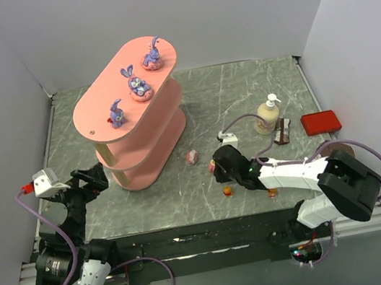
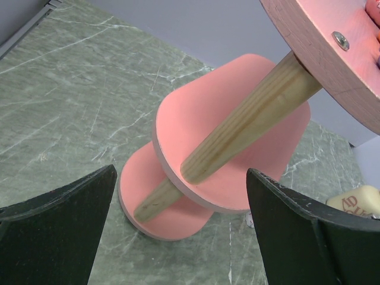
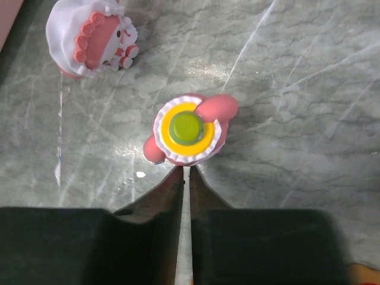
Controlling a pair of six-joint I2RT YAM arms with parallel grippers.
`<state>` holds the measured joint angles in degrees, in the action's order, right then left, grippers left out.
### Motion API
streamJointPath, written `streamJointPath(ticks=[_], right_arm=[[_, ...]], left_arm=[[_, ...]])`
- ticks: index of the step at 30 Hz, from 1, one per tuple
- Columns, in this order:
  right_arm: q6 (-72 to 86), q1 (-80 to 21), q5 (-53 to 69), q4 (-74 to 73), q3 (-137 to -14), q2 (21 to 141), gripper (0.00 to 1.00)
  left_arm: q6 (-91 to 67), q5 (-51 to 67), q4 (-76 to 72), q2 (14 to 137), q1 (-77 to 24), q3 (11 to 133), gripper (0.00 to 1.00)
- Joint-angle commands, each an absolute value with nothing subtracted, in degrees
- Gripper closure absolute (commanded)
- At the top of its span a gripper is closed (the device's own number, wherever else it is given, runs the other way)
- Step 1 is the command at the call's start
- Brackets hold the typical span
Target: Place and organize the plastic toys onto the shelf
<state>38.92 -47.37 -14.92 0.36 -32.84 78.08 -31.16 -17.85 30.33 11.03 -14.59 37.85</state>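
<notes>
Seen from above, the shelf (image 1: 142, 158) stands on the far left part of the bench (image 1: 240, 90), and three purple bunnies (image 1: 138, 84) sit in a row on its top board. The left end effector (image 1: 93, 179) hangs just beside the lower boards, on the near-left side, and it is released. The right end effector (image 1: 214, 165) is low over the bench, to the right of the shelf. A pink-and-white toy (image 1: 192, 157) lies between it and the foot of the shelf, and a small orange toy (image 1: 227, 191) lies nearer to the arm bases. A pump bottle (image 1: 268, 115) and a red box (image 1: 319, 121) are at the right, well apart from the shelf.

In the left wrist view the two dark fingers (image 2: 59, 231) stand wide apart and hold nothing. Ahead of them are the middle and bottom boards and a wooden post (image 2: 249, 124).

In the right wrist view the fingers (image 3: 163, 205) are clenched almost together, with only a thin slit between them. Their tips touch the frilled edge of a pink toy with a yellow disc (image 3: 189, 132), which is on the bench; whether they pinch it I cannot tell. The pink-and-white toy lies at the upper left, apart from them
</notes>
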Motion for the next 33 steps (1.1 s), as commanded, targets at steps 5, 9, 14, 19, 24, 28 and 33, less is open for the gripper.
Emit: streamJointPath(ticks=[5, 9, 14, 19, 24, 28, 33], right_arm=[[37.6, -47.3, -18.0, -3.7, -32.3, 76.2, 0.56], [36.7, -47.2, -17.9, -3.0, -33.0, 79.7, 0.47], [34.3, -47.2, -18.7, -1.1, -33.7, 83.1, 0.39], [33.0, -45.8, -18.2, 2.5, -33.9, 86.0, 0.37], [32.8, -45.6, -19.4, 4.4, -34.5, 89.5, 0.37], [32.3, -45.7, -19.4, 8.6, -33.0, 90.4, 0.43], [32.4, -45.7, -19.6, 9.4, -32.9, 91.6, 0.52]], left_arm=[[-30.9, -17.1, 29.5, 10.8, -14.4, 38.2, 0.04], [-30.9, -17.2, 29.6, 10.7, -14.4, 38.2, 0.04], [-31.0, -17.5, 29.6, 10.6, -14.4, 38.2, 0.04], [-31.1, -17.5, 29.6, 10.5, -14.4, 38.2, 0.04], [-31.0, -17.4, 29.6, 10.5, -14.4, 38.2, 0.04], [-30.9, -17.4, 29.6, 10.5, -14.4, 38.3, 0.04], [-30.9, -17.4, 29.6, 10.5, -14.4, 38.3, 0.04]])
